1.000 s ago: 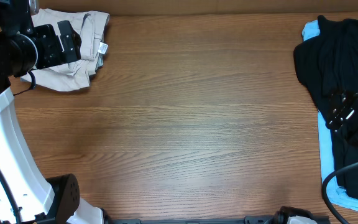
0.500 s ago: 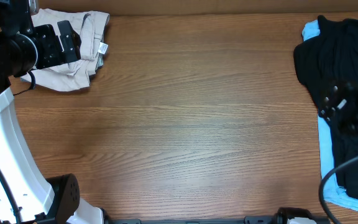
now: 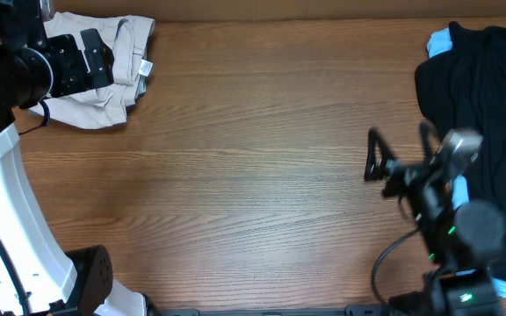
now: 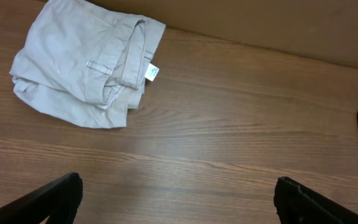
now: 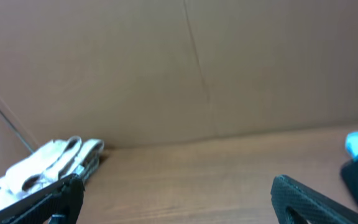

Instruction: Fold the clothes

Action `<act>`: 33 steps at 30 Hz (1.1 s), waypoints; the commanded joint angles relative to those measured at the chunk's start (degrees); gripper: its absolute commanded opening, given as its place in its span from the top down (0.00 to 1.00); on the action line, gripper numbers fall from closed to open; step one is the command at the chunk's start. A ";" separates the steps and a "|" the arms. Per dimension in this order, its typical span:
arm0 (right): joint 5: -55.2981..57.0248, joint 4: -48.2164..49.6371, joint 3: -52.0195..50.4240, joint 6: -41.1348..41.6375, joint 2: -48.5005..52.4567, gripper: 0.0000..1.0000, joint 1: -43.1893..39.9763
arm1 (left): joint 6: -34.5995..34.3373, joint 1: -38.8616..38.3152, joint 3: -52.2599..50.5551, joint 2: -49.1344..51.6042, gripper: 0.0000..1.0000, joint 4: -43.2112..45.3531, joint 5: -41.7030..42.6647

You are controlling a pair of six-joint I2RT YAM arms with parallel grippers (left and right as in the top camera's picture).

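The beige khaki shorts (image 3: 95, 110) lie bunched at the table's far left corner, with their white tag (image 3: 146, 68) showing. They also show in the left wrist view (image 4: 73, 74) and the right wrist view (image 5: 48, 162). My left gripper (image 3: 95, 57) hangs open and empty above them (image 4: 179, 186). A black garment (image 3: 477, 88) lies on a pale-blue garment (image 3: 440, 41) at the right edge. My right gripper (image 3: 401, 147) is open and empty over bare table, left of that pile (image 5: 178, 185). No denim shorts are in view.
The wooden table (image 3: 253, 175) spans the view. A brown cardboard wall (image 5: 197, 62) stands along its far edge. The left arm's white link (image 3: 16, 219) rises at the left side. The right arm's body (image 3: 464, 237) stands at the front right.
My right arm has come down from above the black garment pile and swung left over the bare table, its gripper open and empty. The left arm and the khaki shorts have not moved.
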 commanded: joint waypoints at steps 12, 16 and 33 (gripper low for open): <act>2.97 5.60 -27.56 3.28 -26.01 0.00 0.68 | -0.76 0.07 0.44 0.24 0.00 0.07 0.04; 4.81 3.76 -27.54 3.26 -26.97 0.00 0.66 | -0.76 0.07 0.44 0.24 0.00 0.07 0.04; 4.20 -1.44 -27.54 3.06 -28.72 0.00 0.66 | -0.76 0.07 0.44 0.24 0.00 0.04 0.04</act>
